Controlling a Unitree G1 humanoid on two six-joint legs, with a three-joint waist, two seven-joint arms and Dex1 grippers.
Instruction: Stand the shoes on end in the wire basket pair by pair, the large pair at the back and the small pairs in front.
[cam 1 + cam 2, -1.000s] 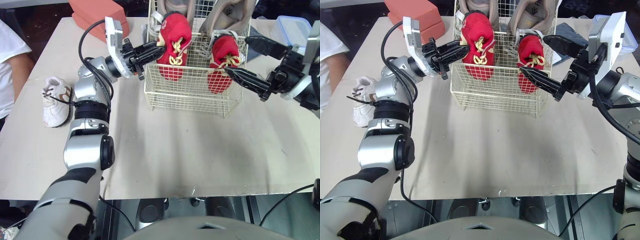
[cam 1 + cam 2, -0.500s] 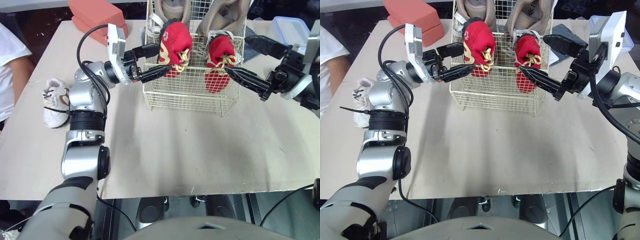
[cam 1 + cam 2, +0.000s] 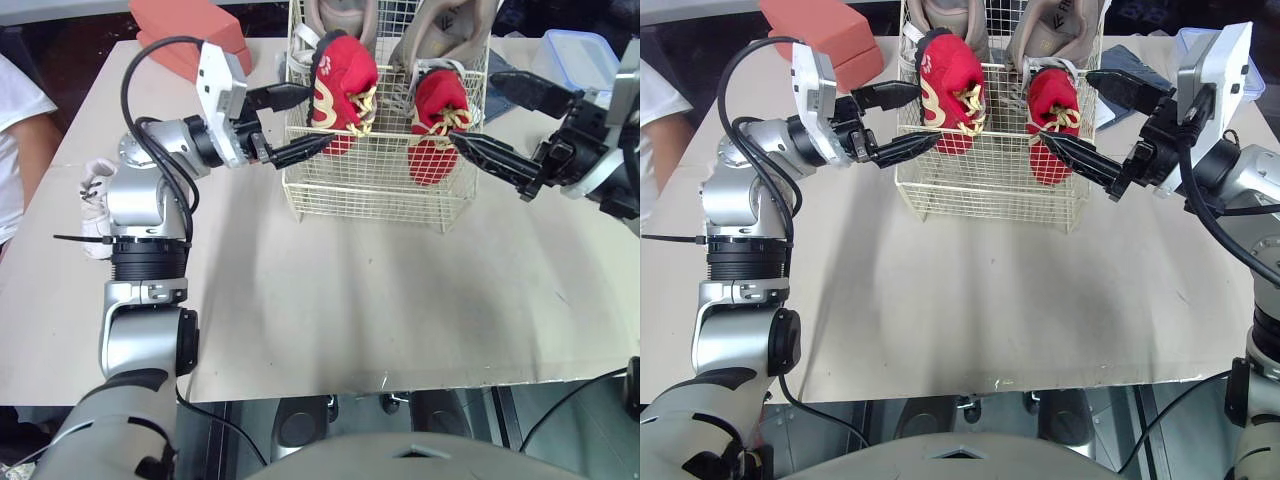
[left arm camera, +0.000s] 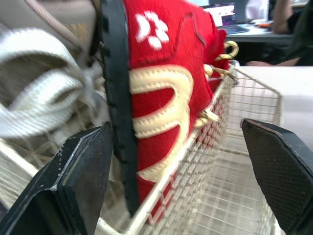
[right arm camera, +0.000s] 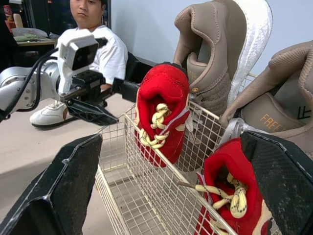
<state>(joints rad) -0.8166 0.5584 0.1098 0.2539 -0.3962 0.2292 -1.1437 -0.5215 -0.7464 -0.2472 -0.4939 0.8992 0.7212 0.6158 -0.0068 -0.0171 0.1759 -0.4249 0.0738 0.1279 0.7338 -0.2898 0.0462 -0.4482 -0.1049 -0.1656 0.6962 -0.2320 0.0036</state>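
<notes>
"Where could a hand pass?"

"Over the bare near table (image 3: pixel 380 300), or into the wire basket's (image 3: pixel 365 195) open near strip."

"And what blocks it?"

"The left red shoe (image 3: pixel 340 75) and right red shoe (image 3: pixel 437 110) stand mid-basket, with tan shoes (image 3: pixel 450 25) behind them. The left gripper (image 3: pixel 290 125) and right gripper (image 3: pixel 478 110) flank the basket's sides."

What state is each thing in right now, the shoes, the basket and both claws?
Left claw: open, at the left red shoe.
Right claw: open, beside the right red shoe.
Left red shoe: on end, tilted, front of the basket.
Right red shoe: on end, front of the basket.
Tan pair: on end at the back.
White shoe: sole down on the table, outside the basket.
Wire basket: upright.
</notes>
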